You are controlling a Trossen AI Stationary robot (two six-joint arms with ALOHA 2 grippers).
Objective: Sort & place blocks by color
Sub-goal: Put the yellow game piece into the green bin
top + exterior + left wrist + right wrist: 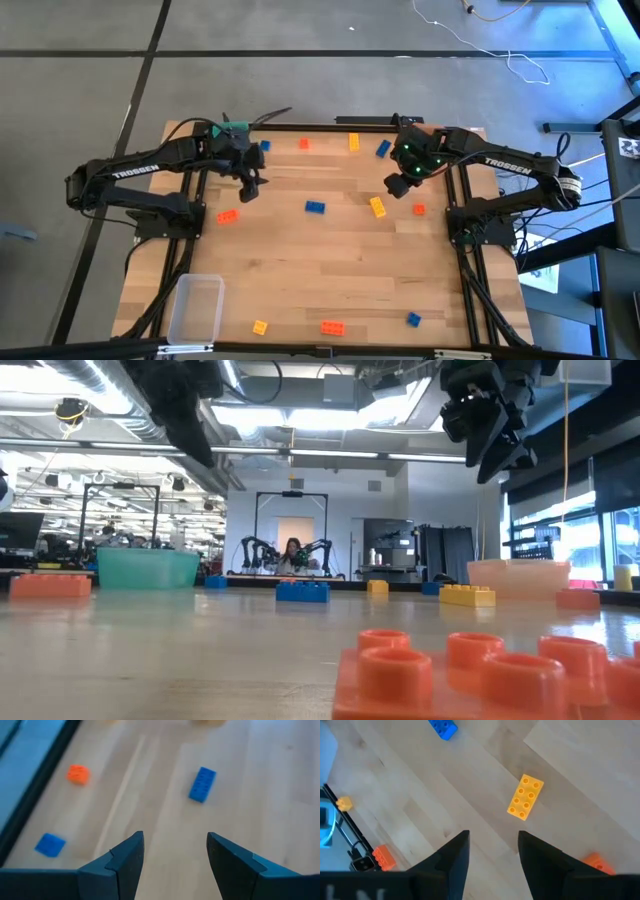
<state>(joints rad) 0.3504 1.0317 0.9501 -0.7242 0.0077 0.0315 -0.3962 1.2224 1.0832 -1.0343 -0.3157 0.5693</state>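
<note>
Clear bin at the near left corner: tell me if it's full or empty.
Empty. In the high view the clear bin shows only bare table through its bottom, and the nearest yellow block lies outside it on the table.

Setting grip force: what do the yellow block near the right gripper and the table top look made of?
Yellow block: looks like hard moulded plastic, smooth with a slight sheen, with crisp round studs on top. Table top: looks like light wood, matt, showing grain and joined board seams; possibly butcher block.
</note>
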